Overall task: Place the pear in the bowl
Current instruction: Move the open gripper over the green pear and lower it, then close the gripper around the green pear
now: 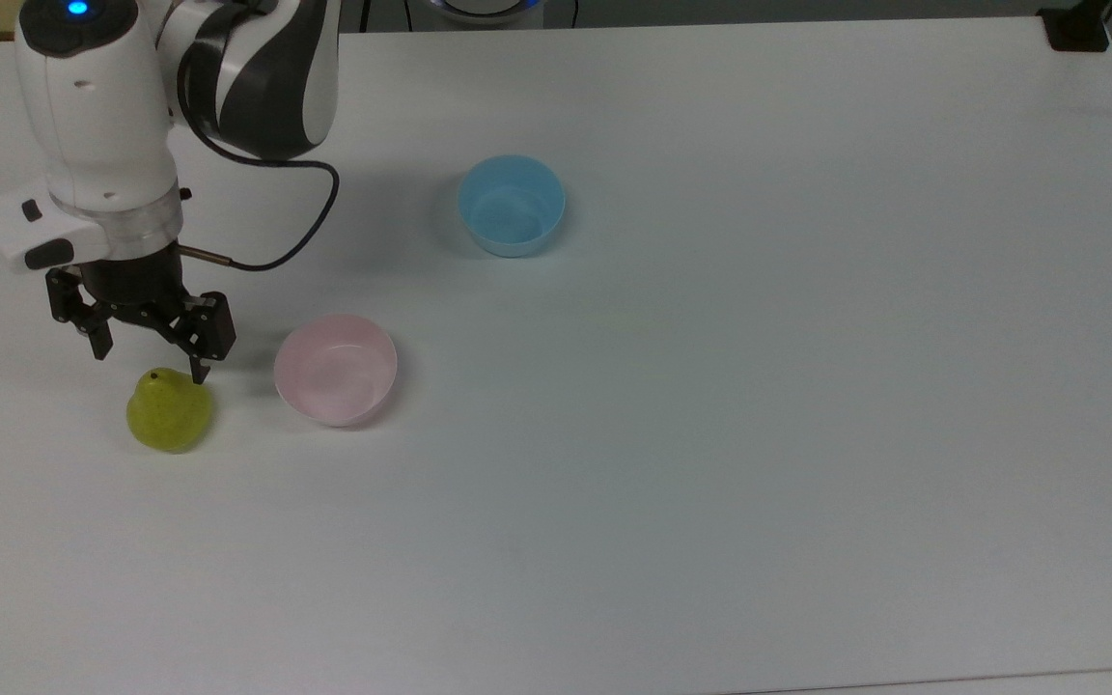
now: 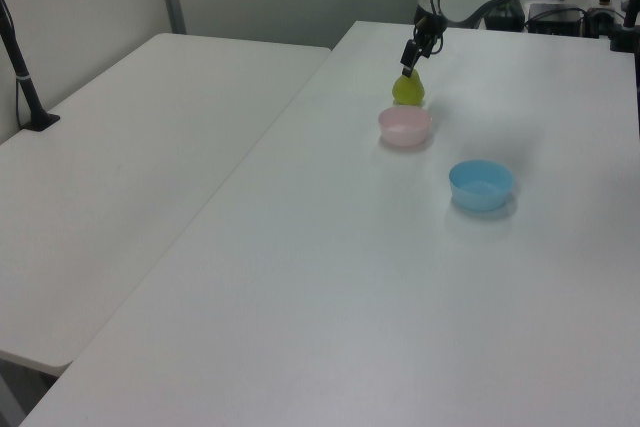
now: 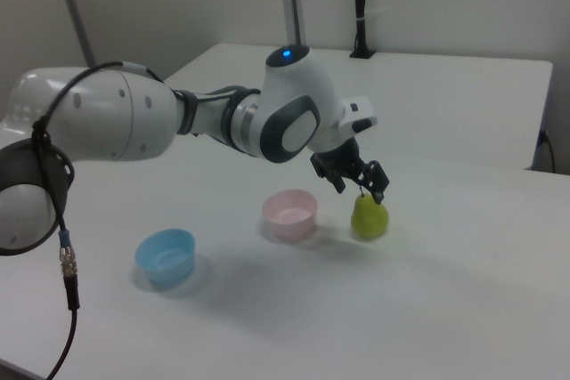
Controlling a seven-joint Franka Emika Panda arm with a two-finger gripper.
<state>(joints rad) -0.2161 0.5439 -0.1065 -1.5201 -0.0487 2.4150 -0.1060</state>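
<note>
A small yellow-green pear (image 1: 169,412) stood upright on the white counter (image 1: 710,434), close to the edge at the top view's left, its long axis vertical and its dark stem end pointing up. The pale pink round plastic bowl (image 1: 335,370) sat just beside it, empty; a light blue plastic bowl (image 1: 512,205) lay well apart. The black two-finger gripper (image 1: 149,365) hovered just above the pear, fingers spread apart and holding nothing. To grasp well, it probably needed to centre over the stem, descend straight, and close around the wider lower body so the fruit would not slip or tip.
</note>
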